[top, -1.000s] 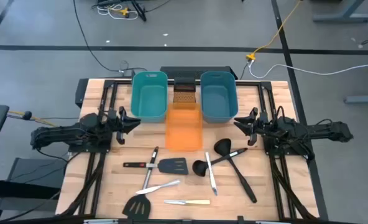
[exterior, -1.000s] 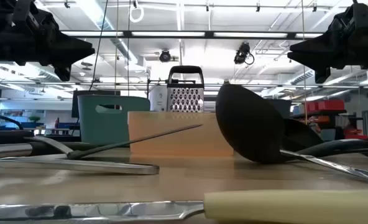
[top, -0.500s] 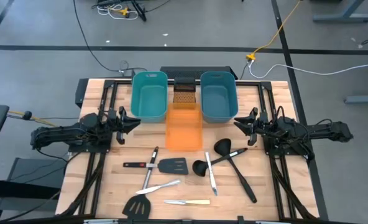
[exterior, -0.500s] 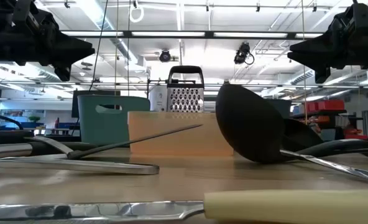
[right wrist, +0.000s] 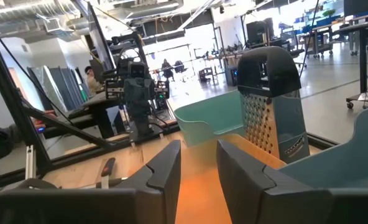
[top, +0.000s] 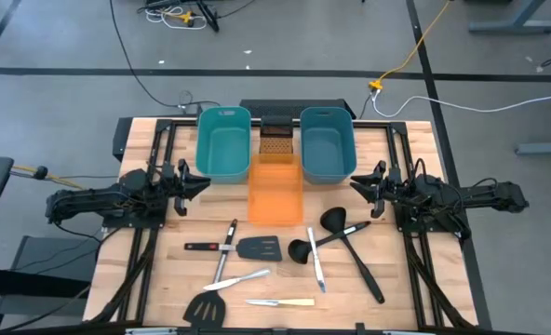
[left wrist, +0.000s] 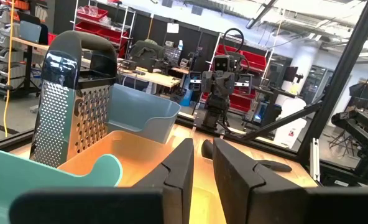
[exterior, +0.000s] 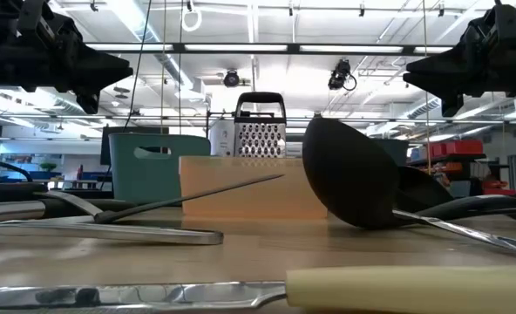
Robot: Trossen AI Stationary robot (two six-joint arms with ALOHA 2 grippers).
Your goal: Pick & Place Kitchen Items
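The kitchen items lie flat on the near half of the wooden table (top: pixel 164 270). They include a slotted spatula (top: pixel 258 247), two black ladles (top: pixel 300 251) (top: pixel 332 221), silver knives (top: pixel 315 261) (top: pixel 238 279), a black spatula (top: pixel 204 310) and a cream-handled knife (top: pixel 281 301) (exterior: pixel 397 288). My left gripper (top: pixel 197 183) (left wrist: pixel 202 146) hovers level at the table's left side, open and holding nothing. My right gripper (top: pixel 357 184) (right wrist: pixel 198 149) hovers level at the right side, open and likewise holding nothing.
Two teal tubs (top: pixel 223 141) (top: pixel 327 142) stand at the far edge with a metal grater (top: pixel 275 144) between them. An orange tub (top: pixel 275 192) stands just nearer, between the two grippers. Black frame rails (top: pixel 136 270) run along both sides of the table.
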